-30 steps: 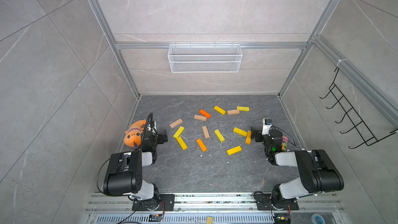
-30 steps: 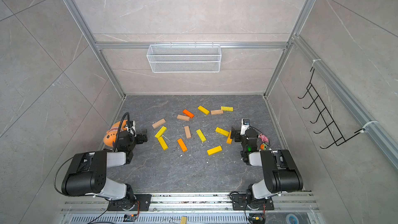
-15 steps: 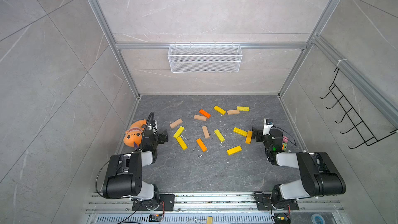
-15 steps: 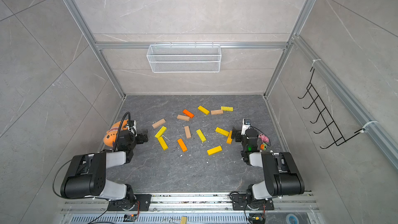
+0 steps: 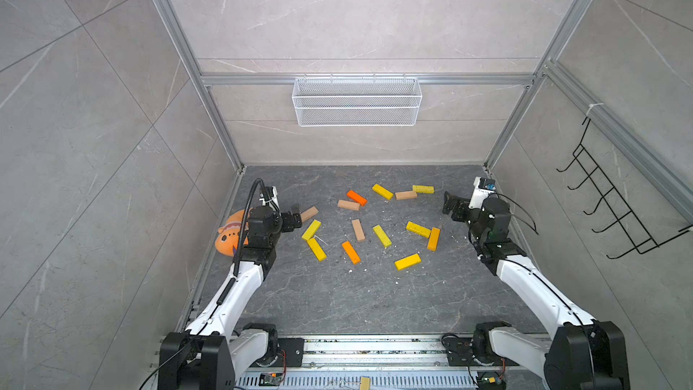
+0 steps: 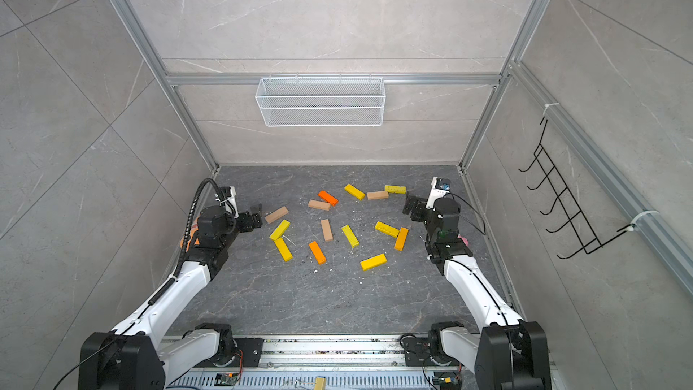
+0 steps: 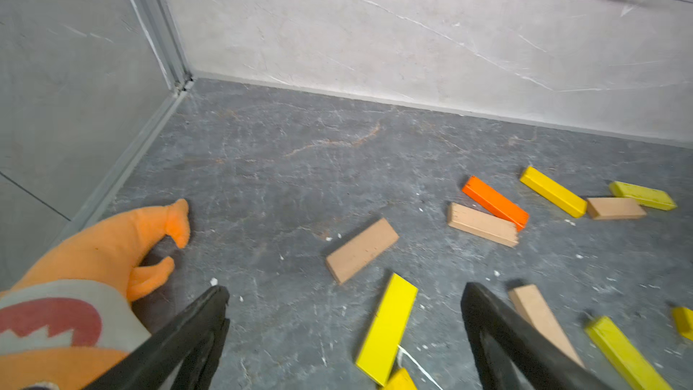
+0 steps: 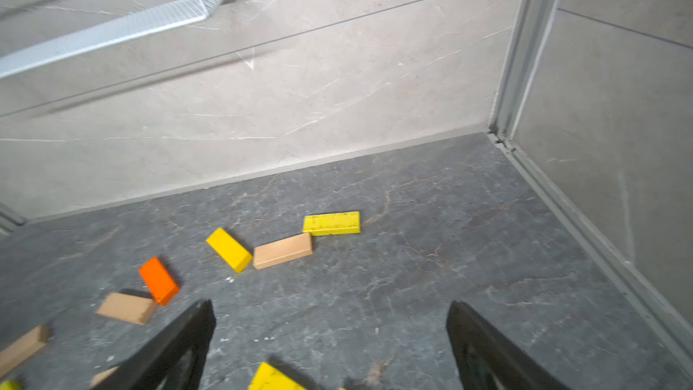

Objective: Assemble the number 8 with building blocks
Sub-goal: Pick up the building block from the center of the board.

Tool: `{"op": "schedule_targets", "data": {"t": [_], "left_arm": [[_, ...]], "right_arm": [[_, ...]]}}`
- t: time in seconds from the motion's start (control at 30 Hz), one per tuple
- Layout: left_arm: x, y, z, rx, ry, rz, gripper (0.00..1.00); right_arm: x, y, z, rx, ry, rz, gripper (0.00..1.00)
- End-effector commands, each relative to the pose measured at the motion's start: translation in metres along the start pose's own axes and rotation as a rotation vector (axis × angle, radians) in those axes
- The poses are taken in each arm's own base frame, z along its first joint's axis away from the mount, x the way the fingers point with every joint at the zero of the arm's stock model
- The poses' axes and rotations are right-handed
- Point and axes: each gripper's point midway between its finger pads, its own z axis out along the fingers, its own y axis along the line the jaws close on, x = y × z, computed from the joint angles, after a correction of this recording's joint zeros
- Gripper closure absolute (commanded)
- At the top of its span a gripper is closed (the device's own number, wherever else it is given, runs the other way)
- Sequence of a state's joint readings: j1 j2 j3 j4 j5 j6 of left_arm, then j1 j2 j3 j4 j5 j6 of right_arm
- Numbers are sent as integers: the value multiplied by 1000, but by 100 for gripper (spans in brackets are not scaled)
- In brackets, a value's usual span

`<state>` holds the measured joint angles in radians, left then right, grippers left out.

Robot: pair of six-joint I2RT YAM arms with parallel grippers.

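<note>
Landmark: wire basket (image 5: 356, 101), hung on the rear wall.
Building blocks (image 5: 358, 229): fourteen counted in both top views, yellow, orange and tan. All lie flat and scattered on the floor (image 5: 337, 302) in front of the basket, mostly within its span. No figure is formed.
Rear row: nearest the basket, toward its right end, a tan block (image 8: 283, 251) lies between two yellow ones, ends meeting.
Left gripper (image 5: 296, 216): jaws spread wide, nothing between them. It is raised, in front of the basket and just outside its left end. The closest tan block (image 7: 362, 251) appears clear of the fingertips.
Right gripper (image 8: 330, 307): jaws spread wide, empty. It sits in front of the basket, beyond its right end.
Plush toy (image 5: 228, 234): orange, farther beyond the basket's left end than the left gripper.
</note>
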<state>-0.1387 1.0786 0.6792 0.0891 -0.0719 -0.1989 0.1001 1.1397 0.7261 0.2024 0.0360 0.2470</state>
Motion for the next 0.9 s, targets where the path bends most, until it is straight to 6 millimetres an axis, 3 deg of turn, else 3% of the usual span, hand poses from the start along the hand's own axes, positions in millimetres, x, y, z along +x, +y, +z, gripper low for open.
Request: {"op": "schedule_targets", "data": {"t": [0.0, 0.2, 0.43, 0.7, 0.87], "left_arm": [[20, -17, -16, 47, 140, -129, 0], [39, -50, -33, 134, 259, -188, 0], [82, -61, -52, 103, 428, -216, 0], [131, -58, -71, 8, 564, -247, 2], [157, -57, -79, -42, 628, -292, 7]], "right_arm": [[30, 21, -7, -44, 177, 79, 1], [40, 68, -11, -165, 244, 87, 0], [51, 99, -4, -190, 249, 39, 0], [66, 116, -2, -181, 269, 35, 1], [79, 111, -3, -163, 283, 44, 1]]}}
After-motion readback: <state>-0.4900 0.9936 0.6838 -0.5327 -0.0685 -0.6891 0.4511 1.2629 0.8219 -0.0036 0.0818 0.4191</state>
